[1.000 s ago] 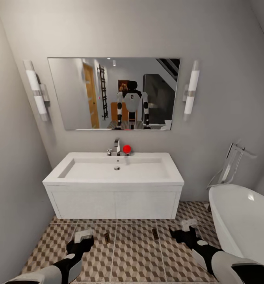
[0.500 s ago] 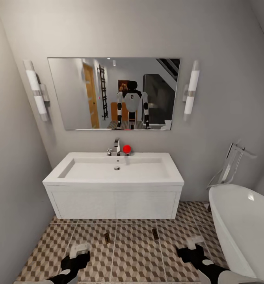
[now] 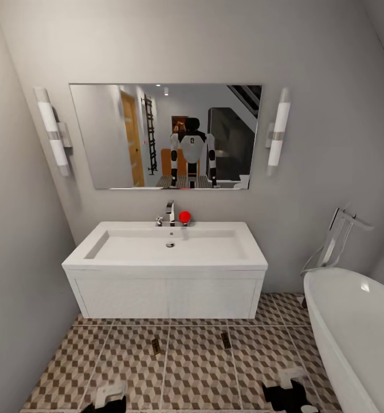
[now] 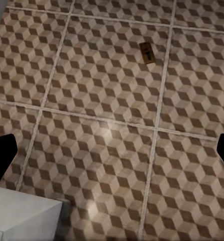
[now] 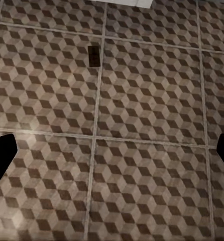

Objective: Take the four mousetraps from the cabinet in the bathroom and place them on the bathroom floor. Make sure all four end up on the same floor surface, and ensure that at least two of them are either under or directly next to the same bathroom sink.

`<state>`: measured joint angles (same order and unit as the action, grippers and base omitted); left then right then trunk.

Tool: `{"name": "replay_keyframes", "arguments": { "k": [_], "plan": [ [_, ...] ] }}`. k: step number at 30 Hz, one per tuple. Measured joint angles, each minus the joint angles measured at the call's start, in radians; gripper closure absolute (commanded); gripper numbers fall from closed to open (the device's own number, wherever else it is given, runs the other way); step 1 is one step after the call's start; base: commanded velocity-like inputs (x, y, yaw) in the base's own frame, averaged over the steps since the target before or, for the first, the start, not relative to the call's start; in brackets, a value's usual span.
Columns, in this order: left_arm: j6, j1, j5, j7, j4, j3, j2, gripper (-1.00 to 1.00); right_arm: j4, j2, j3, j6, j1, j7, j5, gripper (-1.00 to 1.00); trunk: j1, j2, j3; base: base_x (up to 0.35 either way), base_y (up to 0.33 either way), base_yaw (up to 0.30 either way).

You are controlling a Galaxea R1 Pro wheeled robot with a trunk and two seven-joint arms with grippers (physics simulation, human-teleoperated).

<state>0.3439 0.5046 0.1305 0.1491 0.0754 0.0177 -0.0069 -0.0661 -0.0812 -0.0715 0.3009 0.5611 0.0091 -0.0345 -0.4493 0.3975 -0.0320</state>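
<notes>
In the head view, two mousetraps lay on the bathroom floor (image 3: 203, 367) just in front of the sink (image 3: 166, 261). The left mousetrap (image 3: 156, 346) sat near a grout line, the right mousetrap (image 3: 226, 339) a little closer to the sink's front; both looked like small dark-brown slips with their long axes pointing roughly toward the sink. Neither was under the basin, though I judged them close enough to count as next to it. The left gripper (image 3: 110, 397) and right gripper (image 3: 289, 385) showed at the bottom edge, each on the near side of its trap and apart from it, with nothing visible between the fingers. A bathtub (image 3: 352, 332) stood to the right, a mirror (image 3: 165, 136) above the sink.

In the left wrist view, one trap (image 4: 147, 52) lay ahead of the gripper on the cube-patterned tiles, tan with a dark bar across it, tilted slightly off the grout line beside it. The dark fingertips (image 4: 0, 160) sat wide apart at the frame's sides, empty.

In the right wrist view, the other trap (image 5: 93, 55) lay ahead, darker, its long axis running along the neighbouring grout line. That gripper's fingers (image 5: 1, 150) were likewise spread and held nothing. Two traps remained to fetch, by my reckoning.
</notes>
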Motion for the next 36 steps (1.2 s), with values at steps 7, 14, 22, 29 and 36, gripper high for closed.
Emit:
{"name": "replay_keyframes", "arguments": {
  "k": [7,14,22,29,36],
  "plan": [
    [-0.003,-0.022,0.0,-0.002,0.0,0.0,0.0,-1.0,0.0,0.001,0.0,0.0,-0.029,-0.001,0.0,-1.0,0.0,0.0,0.0,0.0,0.0,-0.018],
    [-0.002,-0.04,-0.002,-0.003,0.0,0.001,-0.003,-1.0,0.0,0.003,0.0,0.001,-0.038,-0.001,0.0,-1.0,0.0,0.0,0.0,0.0,0.0,-0.201],
    [0.0,-0.053,-0.006,-0.003,0.0,0.001,-0.005,-1.0,0.0,0.003,0.0,0.001,-0.039,-0.001,0.0,-1.0,0.0,0.0,0.0,0.0,0.0,-0.265],
    [0.005,-0.056,-0.007,-0.003,0.0,0.001,-0.005,-1.0,0.0,0.003,0.0,0.001,-0.04,-0.001,0.0,-1.0,0.0,0.0,0.0,0.0,0.0,-0.275],
    [0.009,-0.057,-0.007,-0.003,-0.001,0.001,-0.006,-1.0,0.0,0.003,0.0,0.001,-0.04,-0.001,0.0,-1.0,0.0,0.0,0.0,0.0,0.0,-0.261]
  ]
}}
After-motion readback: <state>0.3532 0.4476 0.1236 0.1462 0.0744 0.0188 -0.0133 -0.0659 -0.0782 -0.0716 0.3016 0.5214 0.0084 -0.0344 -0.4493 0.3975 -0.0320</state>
